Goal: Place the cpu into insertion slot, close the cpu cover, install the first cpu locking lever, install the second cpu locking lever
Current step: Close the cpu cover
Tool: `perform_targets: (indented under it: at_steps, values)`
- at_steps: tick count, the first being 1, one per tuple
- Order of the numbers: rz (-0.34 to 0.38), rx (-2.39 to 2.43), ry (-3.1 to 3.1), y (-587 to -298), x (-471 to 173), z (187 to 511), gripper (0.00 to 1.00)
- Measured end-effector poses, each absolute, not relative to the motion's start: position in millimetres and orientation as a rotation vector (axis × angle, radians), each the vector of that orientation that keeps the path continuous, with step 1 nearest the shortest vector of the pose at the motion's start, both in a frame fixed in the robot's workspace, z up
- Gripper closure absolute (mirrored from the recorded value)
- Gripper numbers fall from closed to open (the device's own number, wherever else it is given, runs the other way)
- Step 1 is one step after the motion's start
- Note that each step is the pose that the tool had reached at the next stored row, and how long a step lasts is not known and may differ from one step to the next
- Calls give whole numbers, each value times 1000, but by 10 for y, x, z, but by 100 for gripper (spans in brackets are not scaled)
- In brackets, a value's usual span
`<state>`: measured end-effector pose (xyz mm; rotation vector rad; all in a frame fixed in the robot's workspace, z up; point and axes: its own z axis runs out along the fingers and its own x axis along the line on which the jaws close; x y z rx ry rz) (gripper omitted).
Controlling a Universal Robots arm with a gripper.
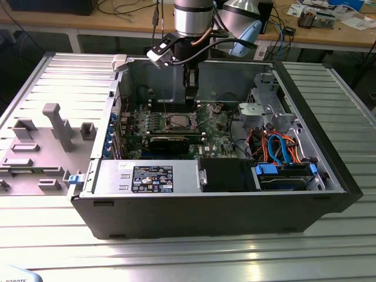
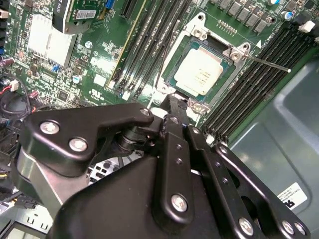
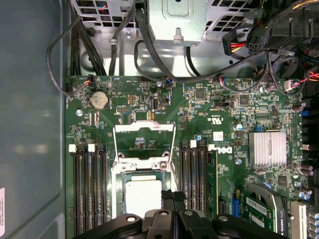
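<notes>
Gripper (image 1: 191,104) hung inside the open case (image 1: 205,211) in the exterior view, just above the middle of the motherboard (image 1: 220,141), where the cpu (image 1: 178,121) lay flat in its socket. In the second wrist view its fingers were drawn together on nothing, tips just beside the seated cpu (image 2: 198,72). In the first wrist view the cpu cover (image 3: 144,128) stood flipped open, across the cpu (image 3: 143,196) from the gripper (image 3: 172,196).

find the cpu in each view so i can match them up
exterior view: the cpu sits on the green motherboard, under the gripper.
second wrist view: silver square, just past the gripper.
first wrist view: pale square between black memory slots, beside the gripper.
shared landmark: the gripper, close to it everywhere.
</notes>
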<state>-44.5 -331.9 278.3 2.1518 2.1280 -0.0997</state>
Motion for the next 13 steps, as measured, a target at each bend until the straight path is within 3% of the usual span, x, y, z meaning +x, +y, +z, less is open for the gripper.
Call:
perform_targets:
  at_steps: [13]
  values:
    - [-100,2152,2128,-3319,-331,2783,89]
